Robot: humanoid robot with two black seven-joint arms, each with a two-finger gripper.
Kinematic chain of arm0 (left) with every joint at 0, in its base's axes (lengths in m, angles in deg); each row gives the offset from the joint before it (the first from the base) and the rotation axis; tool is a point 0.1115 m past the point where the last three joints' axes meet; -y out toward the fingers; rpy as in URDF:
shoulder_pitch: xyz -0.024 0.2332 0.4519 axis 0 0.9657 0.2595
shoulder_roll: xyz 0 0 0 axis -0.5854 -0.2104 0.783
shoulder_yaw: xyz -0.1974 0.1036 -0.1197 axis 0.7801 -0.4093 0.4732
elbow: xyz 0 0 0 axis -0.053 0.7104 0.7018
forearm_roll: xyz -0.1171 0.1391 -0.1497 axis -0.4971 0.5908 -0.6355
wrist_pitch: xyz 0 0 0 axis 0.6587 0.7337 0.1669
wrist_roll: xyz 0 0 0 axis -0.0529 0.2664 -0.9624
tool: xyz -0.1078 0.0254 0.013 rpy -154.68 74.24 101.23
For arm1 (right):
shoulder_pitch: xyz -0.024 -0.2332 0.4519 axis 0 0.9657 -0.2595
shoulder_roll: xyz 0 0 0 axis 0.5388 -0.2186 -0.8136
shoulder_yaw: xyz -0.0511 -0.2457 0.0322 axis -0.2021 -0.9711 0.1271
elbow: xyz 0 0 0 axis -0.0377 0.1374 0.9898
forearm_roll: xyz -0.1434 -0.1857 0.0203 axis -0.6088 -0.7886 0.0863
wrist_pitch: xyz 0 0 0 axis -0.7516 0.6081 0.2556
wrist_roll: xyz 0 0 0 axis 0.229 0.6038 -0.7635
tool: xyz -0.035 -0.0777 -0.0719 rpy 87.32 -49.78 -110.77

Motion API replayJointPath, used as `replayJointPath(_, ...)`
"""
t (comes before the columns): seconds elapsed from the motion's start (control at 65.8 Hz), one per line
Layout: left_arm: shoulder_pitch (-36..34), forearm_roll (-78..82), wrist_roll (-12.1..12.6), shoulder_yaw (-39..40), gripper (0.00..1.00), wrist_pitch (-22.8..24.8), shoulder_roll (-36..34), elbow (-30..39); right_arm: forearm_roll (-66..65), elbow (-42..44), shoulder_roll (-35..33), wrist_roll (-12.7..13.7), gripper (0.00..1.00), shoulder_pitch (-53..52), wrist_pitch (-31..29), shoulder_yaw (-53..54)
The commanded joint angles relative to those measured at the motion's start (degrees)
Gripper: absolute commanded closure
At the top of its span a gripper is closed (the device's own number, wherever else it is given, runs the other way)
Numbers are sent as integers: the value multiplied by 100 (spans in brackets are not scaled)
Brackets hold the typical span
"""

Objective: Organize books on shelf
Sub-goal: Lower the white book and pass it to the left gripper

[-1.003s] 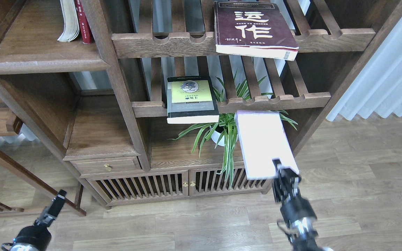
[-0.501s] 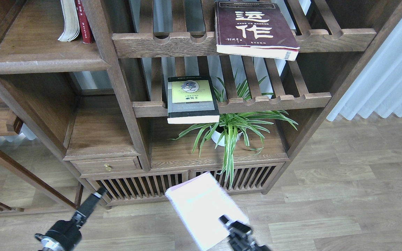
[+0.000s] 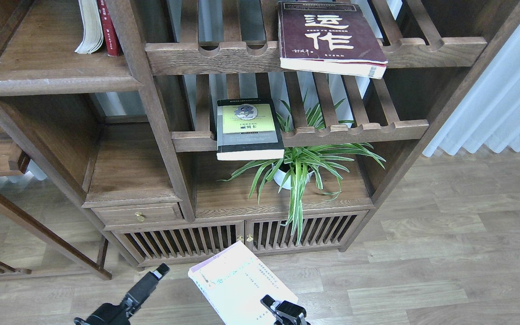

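Observation:
The pale lavender-white book (image 3: 235, 286) lies cover up low in the view, in front of the bookcase. My right gripper (image 3: 279, 309) is shut on its near right corner. My left gripper (image 3: 152, 276) points toward the book's left edge, a short gap away; its fingers cannot be told apart. The maroon book (image 3: 330, 38) lies on the top slatted rack and overhangs its rail. The black-grey book with the yellow-green panel (image 3: 248, 128) lies on the middle slatted rack. The solid shelf (image 3: 57, 83) is at the upper left.
Two upright books (image 3: 97, 27) stand at the right end of the solid shelf. A spider plant (image 3: 296, 169) in a white pot stands under the middle rack. Slatted cabinet doors (image 3: 242, 239) and a drawer (image 3: 138, 214) are below. A white curtain (image 3: 503, 90) hangs at the right.
My right gripper has carried the pale book down from beside the plant and to the left, then turned it. My left gripper has moved right, toward the book.

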Motion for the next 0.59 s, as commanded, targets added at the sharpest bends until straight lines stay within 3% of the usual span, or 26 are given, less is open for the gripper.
replayJointPath(0.0,1,2,-5,-80,0,0,246,-27,-9,-1,-1,-1,90,3,0,-17)
replayJointPath(0.274,1,-33,-93,-106,4,0,738,-395,-17,-1,-1,-1,90,3,0,-35)
replayJointPath(0.425,-8,-33,-418,-124,16,0,853,-501,-17,-10,-1,-1,90,3,0,-35)
replayJointPath(0.577,-26,-16,-471,-133,28,0,888,-501,-17,-10,-1,-1,90,3,0,-44)
